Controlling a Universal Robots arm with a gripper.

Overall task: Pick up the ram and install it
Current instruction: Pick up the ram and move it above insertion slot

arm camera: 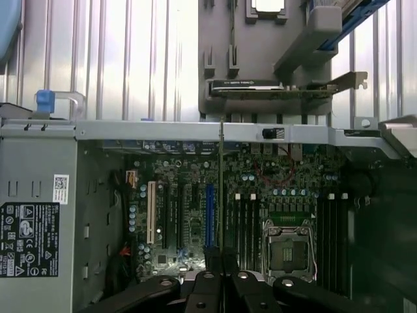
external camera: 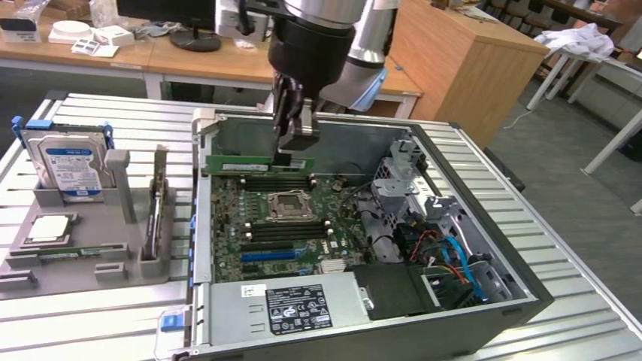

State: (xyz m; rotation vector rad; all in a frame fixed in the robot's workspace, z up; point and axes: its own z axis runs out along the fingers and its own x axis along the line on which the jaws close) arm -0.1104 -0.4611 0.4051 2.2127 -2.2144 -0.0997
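My gripper (external camera: 294,150) is shut on the ram (external camera: 251,165), a long thin green stick held level and on edge, reaching out toward the exterior view's left. It hangs over the open computer case (external camera: 206,226), well above the black memory slots (external camera: 281,183). In the wrist view the ram (arm camera: 222,189) shows edge-on as a thin line running from my fingertips (arm camera: 207,287) across the motherboard (arm camera: 189,208). The ram touches no slot.
A grey holder tray (external camera: 60,267) on the exterior view's left carries a hard drive (external camera: 71,162), a silver processor chip (external camera: 48,229) and an upright card (external camera: 158,214). The case holds a power supply (external camera: 296,304), a drive cage (external camera: 407,188) and blue cables (external camera: 456,252).
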